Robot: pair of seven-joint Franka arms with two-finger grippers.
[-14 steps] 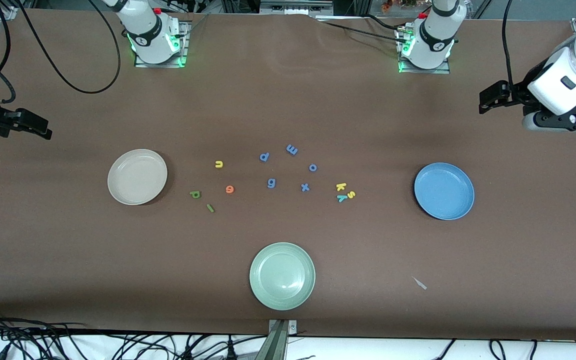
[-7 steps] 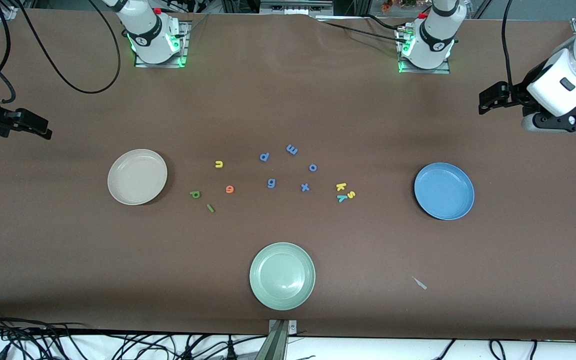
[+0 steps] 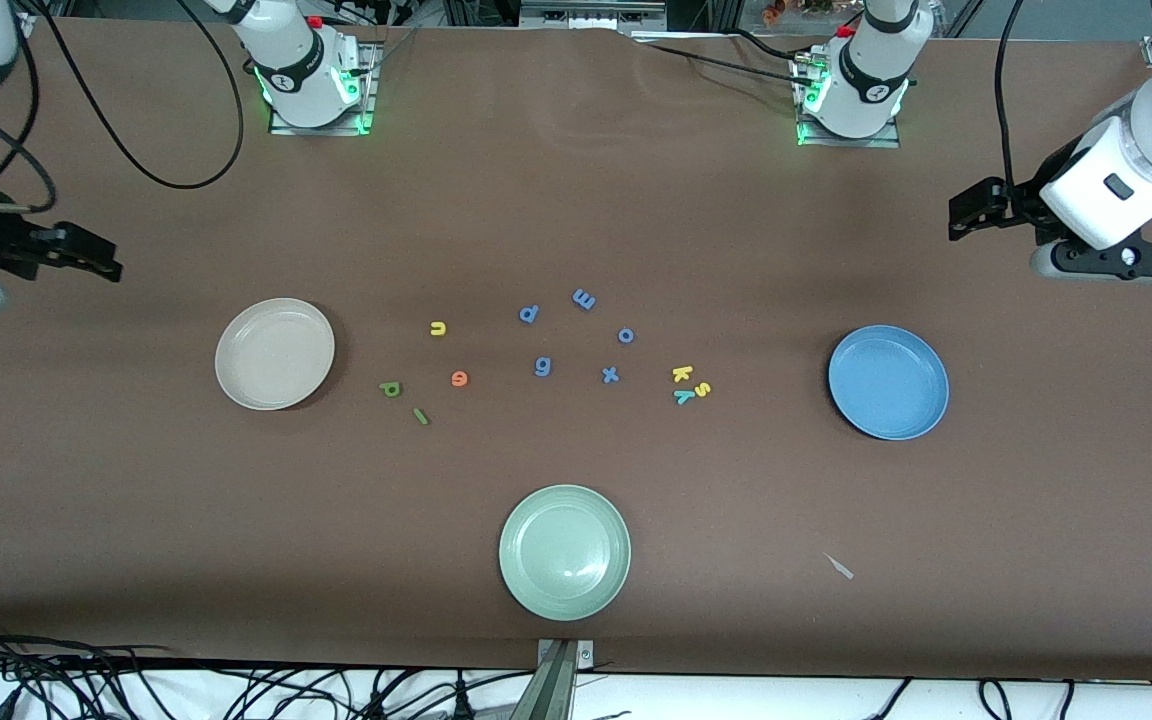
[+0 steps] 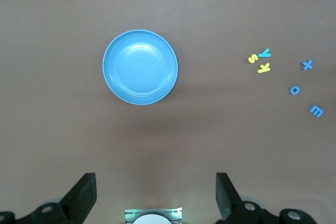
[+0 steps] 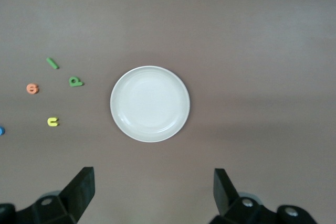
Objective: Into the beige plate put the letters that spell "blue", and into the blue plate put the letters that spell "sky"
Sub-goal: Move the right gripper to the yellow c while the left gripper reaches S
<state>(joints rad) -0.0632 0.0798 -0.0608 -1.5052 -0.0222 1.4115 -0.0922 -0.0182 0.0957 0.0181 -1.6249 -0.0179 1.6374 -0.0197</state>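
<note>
Closest to the front camera sits the round pale green plate (image 3: 564, 551), and it has not moved; no arm is near it. Farther back, the tiny foam letters lie just where they were a moment ago. The green b (image 3: 390, 389), the green straight l (image 3: 421, 416), the orange e (image 3: 459, 378) and the yellow u (image 3: 438, 328) are beside the round plain beige plate (image 3: 274, 353), which holds nothing yet. The yellow k (image 3: 682, 373), the yellow s (image 3: 702, 389) and the teal y (image 3: 683, 397) huddle together, well apart from the round plain blue plate (image 3: 888, 382), which is bare too. The small blue letters (image 3: 576, 334) lie between the two groups. Only the arms have moved. The right gripper (image 3: 86, 258) has slid a little toward the middle of the table, and the beige plate lies below and ahead of its wide-open fingers (image 5: 79, 190). The left gripper (image 3: 971, 208) has also crept inward, with the blue plate below and ahead of its wide fingers (image 4: 81, 195). Both hold nothing. I think the job is only starting: both arms are reaching in, and no letter is picked up yet.
</note>
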